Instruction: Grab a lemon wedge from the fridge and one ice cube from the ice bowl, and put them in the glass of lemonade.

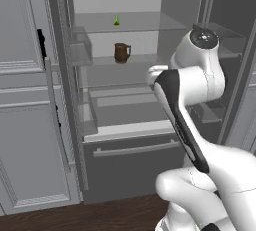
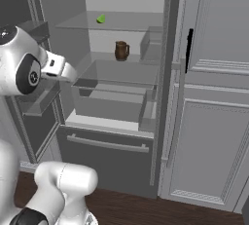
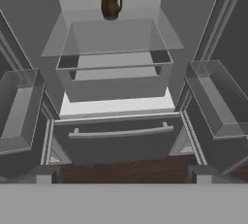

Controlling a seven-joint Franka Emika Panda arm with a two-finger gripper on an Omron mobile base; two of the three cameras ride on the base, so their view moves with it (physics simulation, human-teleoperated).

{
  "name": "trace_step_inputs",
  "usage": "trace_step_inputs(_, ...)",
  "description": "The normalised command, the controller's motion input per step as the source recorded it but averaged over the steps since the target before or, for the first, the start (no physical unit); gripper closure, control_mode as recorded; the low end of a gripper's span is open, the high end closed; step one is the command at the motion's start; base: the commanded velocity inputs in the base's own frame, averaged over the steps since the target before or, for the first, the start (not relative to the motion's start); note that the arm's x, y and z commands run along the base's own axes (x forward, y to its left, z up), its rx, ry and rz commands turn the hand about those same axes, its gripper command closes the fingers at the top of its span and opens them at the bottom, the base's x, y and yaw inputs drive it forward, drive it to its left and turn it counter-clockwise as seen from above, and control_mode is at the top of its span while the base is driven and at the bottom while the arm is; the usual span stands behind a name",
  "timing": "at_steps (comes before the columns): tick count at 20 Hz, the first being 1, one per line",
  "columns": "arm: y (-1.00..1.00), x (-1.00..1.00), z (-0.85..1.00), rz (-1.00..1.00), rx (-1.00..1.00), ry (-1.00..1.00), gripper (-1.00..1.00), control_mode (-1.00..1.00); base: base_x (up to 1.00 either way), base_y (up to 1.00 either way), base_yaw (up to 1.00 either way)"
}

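The fridge (image 1: 131,161) stands open, both doors swung wide. A tiny yellow-green lemon wedge (image 1: 116,21) lies on its top glass shelf (image 2: 121,22), and the right base view catches the wedge (image 2: 100,19) too. My gripper (image 3: 123,175) is open, with nothing between its fingertips (image 3: 44,174). It hangs in front of the fridge at about the height of the middle shelf and looks down over the fridge's bottom drawer (image 3: 118,140). The wedge is higher and further back than the hand. The glass of lemonade and the ice bowl are out of view.
A brown mug (image 1: 121,52) stands on the middle shelf. Below it a clear crisper drawer (image 3: 116,75) is pushed in. Door bins (image 3: 215,102) jut out on both sides. Panelled grey cabinets (image 2: 214,121) flank the fridge above a dark wood floor (image 3: 126,169).
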Motion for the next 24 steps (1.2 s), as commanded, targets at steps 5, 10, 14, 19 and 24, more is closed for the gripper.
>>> trace_step_inputs(5, -0.21, -0.9, 0.01, 0.0, 0.0, 0.03, -1.0, -1.0, 0.0, 0.0, 0.0)
trace_step_inputs(10, -0.35, -0.36, 0.0, 0.0, 0.01, 0.0, -1.0, -1.0, 0.0, 0.0, 0.0)
trace_step_inputs(14, -0.37, -0.01, 0.0, 0.0, 0.02, 0.0, -1.0, -1.0, 0.0, 0.0, 0.0)
trace_step_inputs(19, -0.26, 0.0, 0.0, 0.0, 0.04, -0.03, -1.0, -1.0, 0.0, 0.0, 0.0)
trace_step_inputs(24, -0.02, 0.16, 0.0, 0.0, 0.01, -0.03, -1.0, -1.0, 0.0, 0.0, 0.0)
